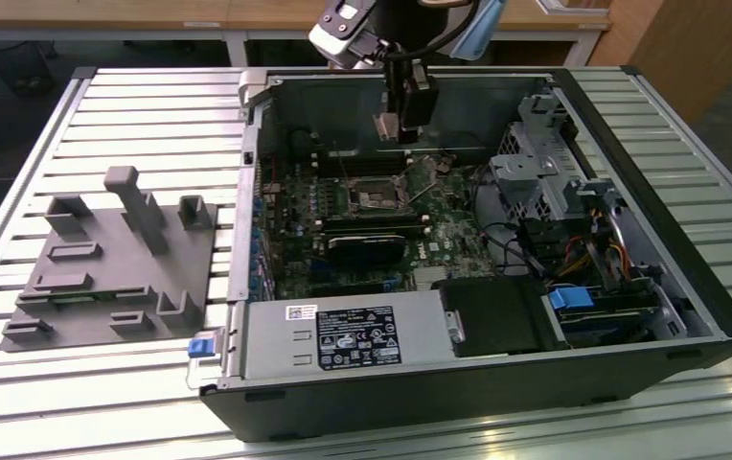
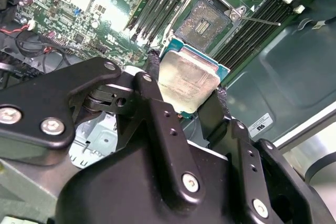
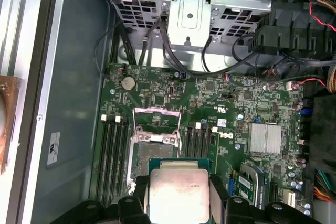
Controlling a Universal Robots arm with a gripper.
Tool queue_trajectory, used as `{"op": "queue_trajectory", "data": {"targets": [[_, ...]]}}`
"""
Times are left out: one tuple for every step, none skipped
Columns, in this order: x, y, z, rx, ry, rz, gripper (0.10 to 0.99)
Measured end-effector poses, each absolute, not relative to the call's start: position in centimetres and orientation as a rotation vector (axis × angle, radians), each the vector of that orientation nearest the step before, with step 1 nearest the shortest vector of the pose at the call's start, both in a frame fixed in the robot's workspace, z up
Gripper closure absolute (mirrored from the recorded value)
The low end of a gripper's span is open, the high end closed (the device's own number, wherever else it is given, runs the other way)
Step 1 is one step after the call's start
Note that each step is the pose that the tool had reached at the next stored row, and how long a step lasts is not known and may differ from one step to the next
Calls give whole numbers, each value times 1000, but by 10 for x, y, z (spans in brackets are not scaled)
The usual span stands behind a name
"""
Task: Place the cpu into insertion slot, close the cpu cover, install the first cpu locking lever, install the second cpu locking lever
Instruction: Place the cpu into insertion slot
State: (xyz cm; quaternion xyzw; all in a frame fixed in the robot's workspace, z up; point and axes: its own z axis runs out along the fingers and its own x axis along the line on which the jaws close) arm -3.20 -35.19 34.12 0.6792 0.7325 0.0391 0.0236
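The cpu (image 2: 186,82), a small square chip with a dull silver-tan top on a green edge, is clamped between my gripper's (image 2: 185,85) black fingers (image 2: 152,66). In the first wrist view the cpu (image 3: 178,190) hangs partly in front of the insertion slot (image 3: 139,158). The cpu cover (image 3: 156,124), a silvery frame, stands raised at the slot's far edge. In the second wrist view the insertion slot (image 2: 206,22) lies bare, a thin lever (image 2: 260,21) sticking out beside it. In the exterior view my gripper (image 1: 399,123) hovers inside the open case, above the insertion slot (image 1: 373,198).
Black memory slots (image 3: 113,156) flank the socket on both sides. A metal drive cage (image 1: 545,182) with cables fills the case on the exterior view's right, and a power supply (image 1: 340,335) sits at its front. A grey fixture (image 1: 110,259) rests on the slatted table (image 1: 98,383).
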Motion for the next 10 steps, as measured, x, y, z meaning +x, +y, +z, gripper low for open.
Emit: {"op": "queue_trajectory", "data": {"targets": [[-32,-352,341,2102,2267,121,545],[-32,-352,340,2102,2267,121,545],[-32,-352,340,2102,2267,121,545],[-32,-352,339,2102,2267,121,545],[-32,-352,339,2102,2267,121,545],[-32,-352,338,2102,2267,121,545],[-32,-352,338,2102,2267,121,545],[-32,-352,338,2102,2267,121,545],[-32,-352,337,2102,2267,121,545],[-32,-352,337,2102,2267,121,545]]}}
